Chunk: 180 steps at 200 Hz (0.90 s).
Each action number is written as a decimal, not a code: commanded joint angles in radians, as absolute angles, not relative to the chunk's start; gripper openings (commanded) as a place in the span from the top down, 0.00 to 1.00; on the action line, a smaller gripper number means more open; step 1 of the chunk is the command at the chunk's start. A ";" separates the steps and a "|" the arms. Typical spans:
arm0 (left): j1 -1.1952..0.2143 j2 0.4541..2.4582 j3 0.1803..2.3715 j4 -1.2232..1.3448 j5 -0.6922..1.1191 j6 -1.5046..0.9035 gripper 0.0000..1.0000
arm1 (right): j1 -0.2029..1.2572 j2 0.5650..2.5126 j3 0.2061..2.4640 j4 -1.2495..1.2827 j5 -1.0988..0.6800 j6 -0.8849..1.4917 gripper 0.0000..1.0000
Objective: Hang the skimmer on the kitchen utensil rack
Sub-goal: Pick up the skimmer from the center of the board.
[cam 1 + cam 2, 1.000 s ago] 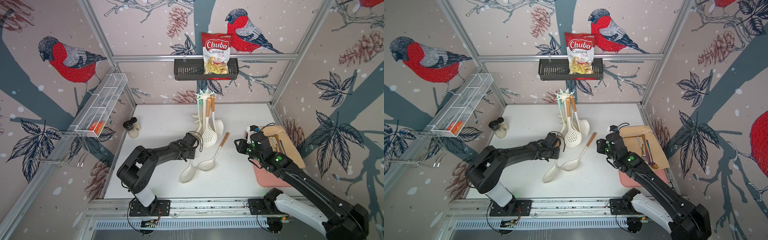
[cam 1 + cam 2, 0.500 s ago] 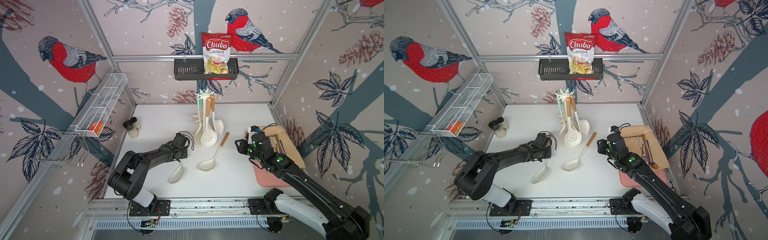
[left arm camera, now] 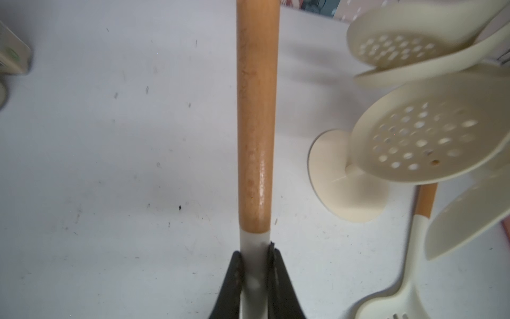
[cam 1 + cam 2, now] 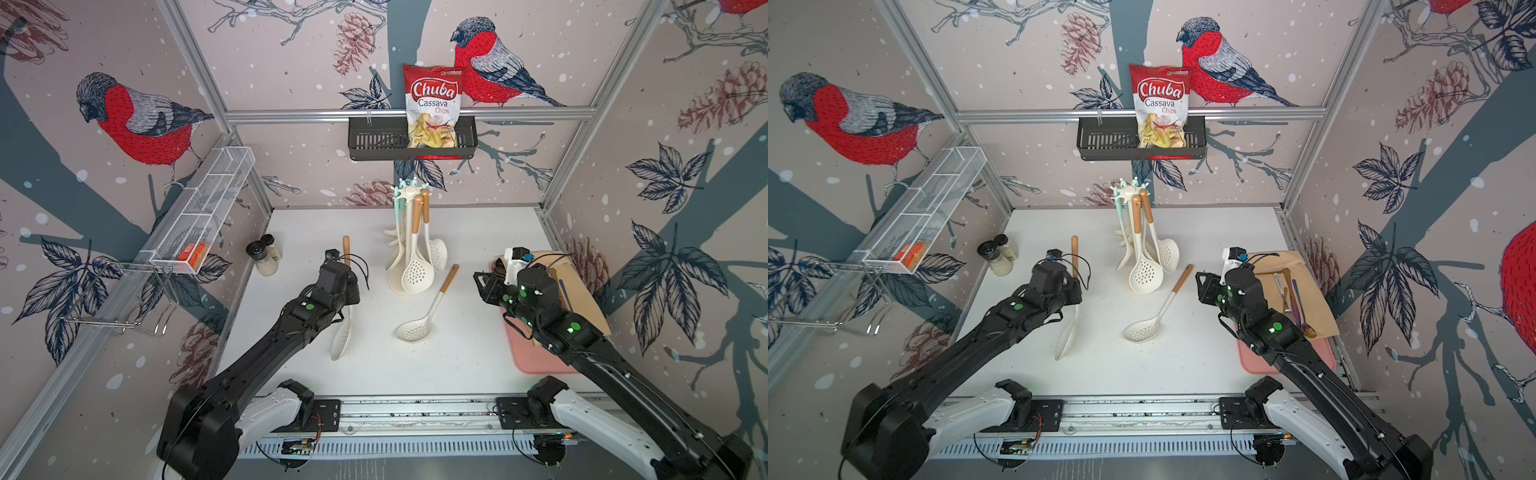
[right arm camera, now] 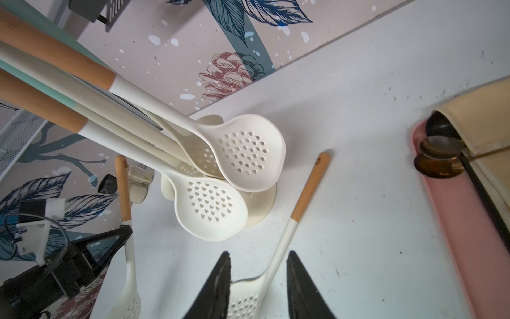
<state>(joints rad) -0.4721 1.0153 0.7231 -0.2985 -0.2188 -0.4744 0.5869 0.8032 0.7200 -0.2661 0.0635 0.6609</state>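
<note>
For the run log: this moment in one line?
left gripper shut on skimmer | right gripper open, empty | second skimmer lying on table | not yet hung

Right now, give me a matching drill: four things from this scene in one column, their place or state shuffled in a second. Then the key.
Things:
1. left gripper
2. right gripper
3. chips bag
4. kitchen utensil rack

Place or state:
A. in the black wall basket
B. open, holding nothing
C. stands on the table, with hung skimmers on it
D. shut on the white neck of the held skimmer

Pairs: 1-D, 2-B, 3-A, 4-C
</note>
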 commanded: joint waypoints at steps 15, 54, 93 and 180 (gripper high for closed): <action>-0.461 0.884 0.736 -0.280 -0.193 -0.409 1.00 | 0.597 0.813 0.745 -0.147 -0.025 0.672 0.65; -0.462 0.699 0.709 -0.092 0.067 -0.318 1.00 | 0.665 0.833 0.845 -0.023 -0.203 0.610 0.65; -0.465 0.645 0.807 -0.059 0.201 -0.262 1.00 | 0.797 0.974 1.105 -0.110 -0.161 0.570 0.56; -0.626 0.868 1.086 -0.151 0.159 -0.080 1.00 | 0.929 1.429 1.818 -0.363 -0.070 0.565 0.25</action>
<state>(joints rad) -0.5926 0.8433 1.0512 -0.1745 0.1963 -0.1410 0.9138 1.3590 1.7092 -0.2794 -0.1062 0.5743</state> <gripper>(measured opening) 0.137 0.751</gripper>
